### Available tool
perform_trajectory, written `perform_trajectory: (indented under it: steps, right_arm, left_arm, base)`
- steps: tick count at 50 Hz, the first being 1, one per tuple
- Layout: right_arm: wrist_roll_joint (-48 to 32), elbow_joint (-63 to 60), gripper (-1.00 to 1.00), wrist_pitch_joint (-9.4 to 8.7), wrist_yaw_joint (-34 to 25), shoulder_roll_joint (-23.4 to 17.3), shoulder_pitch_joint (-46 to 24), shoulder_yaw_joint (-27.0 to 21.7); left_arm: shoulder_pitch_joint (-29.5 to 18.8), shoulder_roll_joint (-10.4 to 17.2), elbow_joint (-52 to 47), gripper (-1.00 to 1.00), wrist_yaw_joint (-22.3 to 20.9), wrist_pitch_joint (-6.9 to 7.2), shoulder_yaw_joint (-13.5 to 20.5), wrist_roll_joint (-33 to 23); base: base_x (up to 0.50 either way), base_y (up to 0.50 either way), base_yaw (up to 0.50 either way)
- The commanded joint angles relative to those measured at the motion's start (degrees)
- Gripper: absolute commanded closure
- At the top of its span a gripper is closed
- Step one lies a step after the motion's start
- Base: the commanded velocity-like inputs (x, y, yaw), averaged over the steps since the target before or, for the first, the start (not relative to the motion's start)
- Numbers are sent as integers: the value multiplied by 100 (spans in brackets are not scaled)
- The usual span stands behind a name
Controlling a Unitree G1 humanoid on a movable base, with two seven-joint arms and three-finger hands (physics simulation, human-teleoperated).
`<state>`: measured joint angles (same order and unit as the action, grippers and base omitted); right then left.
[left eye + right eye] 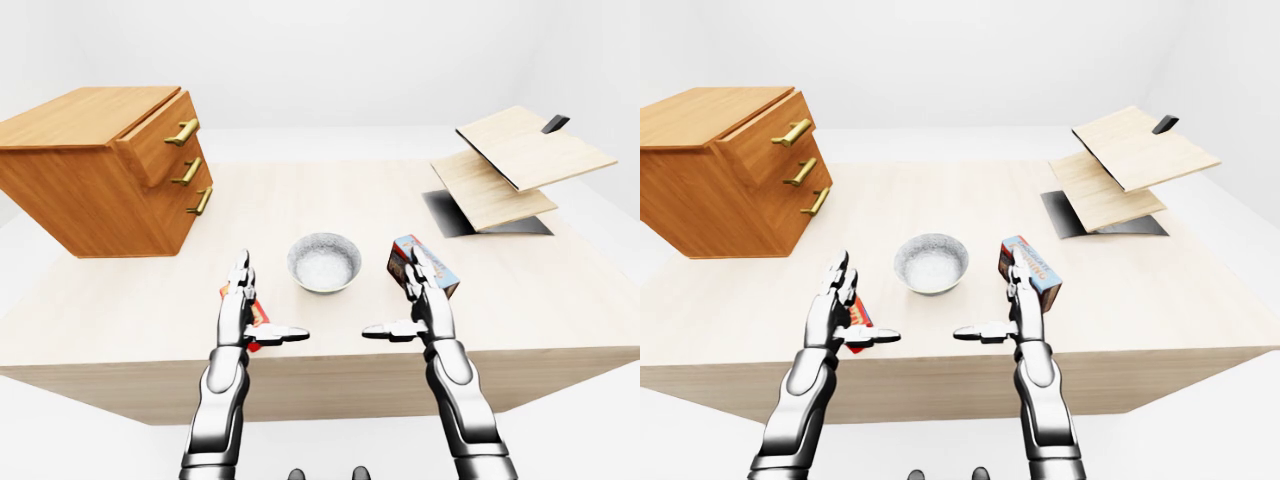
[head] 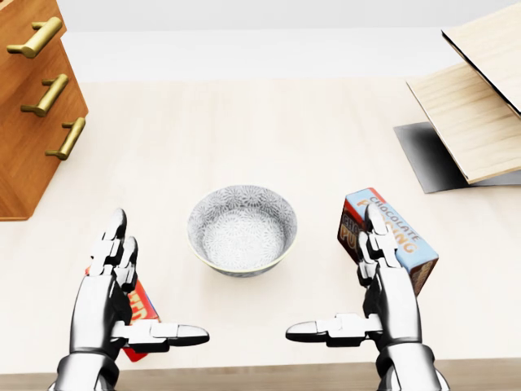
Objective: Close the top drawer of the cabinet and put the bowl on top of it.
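Upper left of the left-eye view: cabinet (image 1: 85, 175) on the table (image 1: 300, 200), top drawer (image 1: 155, 140) sticking out past the two below. Lower left: left hand (image 2: 106, 297) open, fingers straight, thumb sideways, overlapping a red packet (image 2: 143, 314). Centre: bowl (image 2: 242, 230) upright on the table between both hands, touching neither. Right hand (image 2: 392, 297) open, same pose, beside a chocolate pudding box (image 2: 407, 240). Upper right: tilted wooden boards (image 1: 520, 160).

Bright, even, sharp simulator renders; soft faint shadows, no glare, slight wide-angle stretch at edges.
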<state>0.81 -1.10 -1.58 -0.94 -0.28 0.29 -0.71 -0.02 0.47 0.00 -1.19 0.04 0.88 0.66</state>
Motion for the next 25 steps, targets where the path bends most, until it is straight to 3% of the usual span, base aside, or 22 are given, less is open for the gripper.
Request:
perform_trajectory:
  steps: [1, 5, 9, 16, 17, 19, 20, 25]
  right_arm:
    - [165, -331, -100, -342, -153, -50, 104, -118]
    - [149, -659, -100, -342, -197, -42, 301, -65]
    - [150, -977, -100, -342, -269, -22, 477, -13]
    - [59, -1306, -100, -342, -333, -4, 722, 110]
    - [-19, -1425, -100, -342, -329, 5, 854, 188]
    - [-68, -1570, -100, -342, -321, 19, 983, 274]
    - [-90, -1669, -100, -342, -320, 20, 1064, 321]
    - [-32, -2320, -100, -342, -362, -18, 1449, 438]
  left_arm:
    - [39, 81, -115, -100, -212, 71, 159, 130]
    - [155, 79, -352, -100, -268, 135, 150, 155]
    - [290, 72, -537, -100, -368, 41, 116, 128]
    - [544, 45, -1052, -100, -420, 261, 65, 77]
    - [649, 40, -1166, -100, -407, 226, 15, -14]
    - [811, 68, -1154, -100, -512, -132, -95, -194]
    - [850, 34, -1258, -100, -491, 13, -108, -201]
    - [1181, 18, -1875, -100, -572, 142, -170, -176]
  base:
    - [0, 0, 0]
    - [0, 0, 0]
    - [0, 0, 0]
    - [0, 0, 0]
    - [0, 0, 0]
    - [0, 0, 0]
    - [0, 0, 0]
    - [0, 0, 0]
